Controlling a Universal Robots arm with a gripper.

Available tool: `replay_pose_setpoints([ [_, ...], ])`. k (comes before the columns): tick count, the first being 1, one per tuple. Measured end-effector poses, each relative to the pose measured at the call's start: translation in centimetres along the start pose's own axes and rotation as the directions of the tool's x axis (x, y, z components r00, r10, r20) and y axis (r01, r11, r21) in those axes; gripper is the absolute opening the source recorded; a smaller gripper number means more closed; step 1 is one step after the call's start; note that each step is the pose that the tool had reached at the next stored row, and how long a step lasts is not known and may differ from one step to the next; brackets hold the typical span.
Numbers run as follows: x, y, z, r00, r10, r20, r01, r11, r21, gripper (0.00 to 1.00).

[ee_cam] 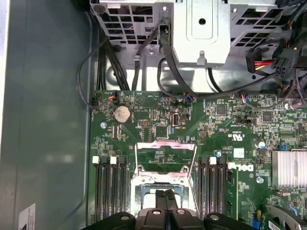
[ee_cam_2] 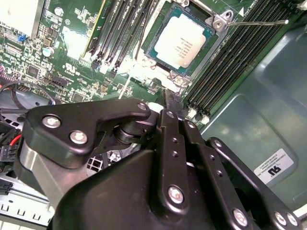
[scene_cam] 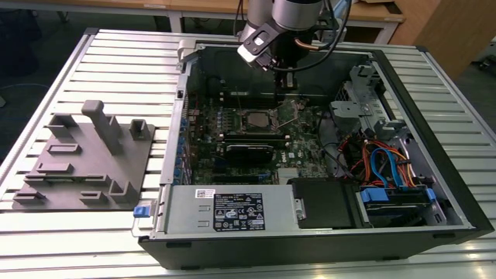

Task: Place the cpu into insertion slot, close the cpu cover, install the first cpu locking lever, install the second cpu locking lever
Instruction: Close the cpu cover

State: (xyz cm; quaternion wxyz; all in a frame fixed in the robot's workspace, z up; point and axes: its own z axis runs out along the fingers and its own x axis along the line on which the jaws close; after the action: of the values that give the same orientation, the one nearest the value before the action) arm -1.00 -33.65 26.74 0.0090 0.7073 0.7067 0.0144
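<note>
Just beside the flat silver-grey square cpu [ee_cam_2: 180, 40], the black metal claw [ee_cam_2: 170, 96] is hovering, narrowed fully and holding nothing.

a: where's the cpu [ee_cam_2: 181, 40]?
b: seated flat in the insertion slot [ee_cam_2: 208, 50]. its dull silver-grey top faces up, square with the socket and uncovered in the second wrist view.
a: and the slot itself?
b: a small dark square socket ringed by a silvery metal frame, set into the green board [ee_cam_2: 72, 43].
a: the cpu cover [ee_cam: 165, 143]?
b: open. in the first wrist view it stands raised off the socket, a thin silvery frame plate, and the board shows through its square window.
a: any lever?
b: one locking lever [ee_cam_2: 254, 21], a thin silvery rod, juts out from a corner of the frame, angled away from it.
</note>
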Motion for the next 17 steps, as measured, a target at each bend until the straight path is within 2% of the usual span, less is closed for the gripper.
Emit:
replay_pose_setpoints([
  [3, 0.0, 0.28, 0.01, 1.0, 0.0, 0.0001, 0.0, 1.0, 0.0, 0.1],
  [11, 0.0, 0.42, 0.0, 1.0, 0.0, 0.0001, 0.0, 1.0, 0.0, 0.1],
  [17, 0.0, 0.44, -0.48, 1.0, 0.0, 0.0002, 0.0, 1.0, 0.0, 0.1],
])
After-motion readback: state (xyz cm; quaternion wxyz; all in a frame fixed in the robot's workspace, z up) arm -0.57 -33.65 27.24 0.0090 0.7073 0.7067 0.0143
